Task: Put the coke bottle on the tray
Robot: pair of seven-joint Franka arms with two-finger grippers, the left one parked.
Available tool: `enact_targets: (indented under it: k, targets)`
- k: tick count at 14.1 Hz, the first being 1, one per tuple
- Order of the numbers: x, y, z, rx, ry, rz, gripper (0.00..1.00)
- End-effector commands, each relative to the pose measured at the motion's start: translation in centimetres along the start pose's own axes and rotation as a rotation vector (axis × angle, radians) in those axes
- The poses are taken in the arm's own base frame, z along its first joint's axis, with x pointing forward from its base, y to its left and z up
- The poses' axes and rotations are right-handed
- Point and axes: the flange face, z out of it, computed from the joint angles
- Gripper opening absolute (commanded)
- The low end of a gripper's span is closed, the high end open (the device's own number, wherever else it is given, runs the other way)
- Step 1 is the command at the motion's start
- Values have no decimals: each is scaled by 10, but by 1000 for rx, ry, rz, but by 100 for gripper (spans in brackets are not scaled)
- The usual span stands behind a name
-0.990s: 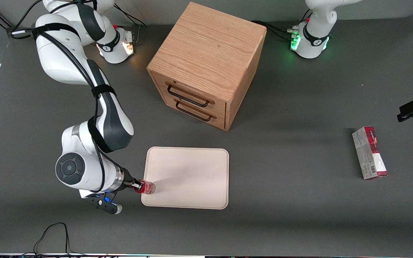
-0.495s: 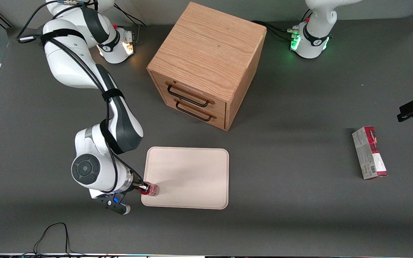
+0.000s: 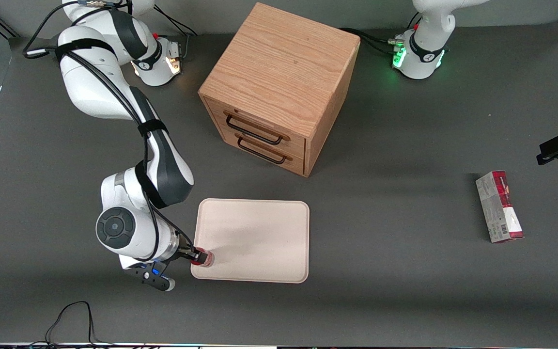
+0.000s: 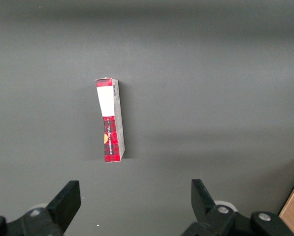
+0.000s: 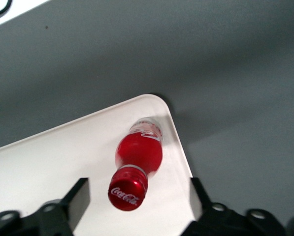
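The coke bottle point(image 3: 203, 258), tiny with a red cap and red label, is on the beige tray point(image 3: 259, 242), at the tray's corner nearest the front camera toward the working arm's end. My right gripper point(image 3: 195, 255) is at that corner, around the bottle. In the right wrist view the bottle point(image 5: 139, 152) stands with its cap toward the camera, close to the rim of the tray point(image 5: 63, 162). My gripper point(image 5: 137, 194) is open there. Its fingers point(image 5: 79, 194) stand wide apart on either side of the cap and do not touch it.
A wooden drawer cabinet point(image 3: 279, 82) stands farther from the front camera than the tray. A red-and-grey carton point(image 3: 499, 206) lies toward the parked arm's end, also in the left wrist view point(image 4: 111, 120). A black cable point(image 3: 73, 315) loops near the table's front edge.
My right arm moved toward the tray, bringing the bottle from the tray's edge onto its near corner. In the last half second it hardly moved.
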Motion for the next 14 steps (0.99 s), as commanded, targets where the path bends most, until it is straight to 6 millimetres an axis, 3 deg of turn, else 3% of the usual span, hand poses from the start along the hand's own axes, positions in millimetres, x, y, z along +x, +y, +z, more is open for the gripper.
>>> enact_targets:
  k: [1, 3, 6, 9, 12, 14]
  targets:
    - [-9, 13, -42, -57, -35, -9, 100]
    - [-19, 45, -79, -87, -99, -85, 100]
    - [-36, 140, -146, 0, -169, -239, 100]
    - [-75, 222, -181, 1, -183, -324, 100]
    - [-121, 257, -196, -24, -140, -338, 100]
    - [-127, 258, -204, -32, -126, -335, 100]
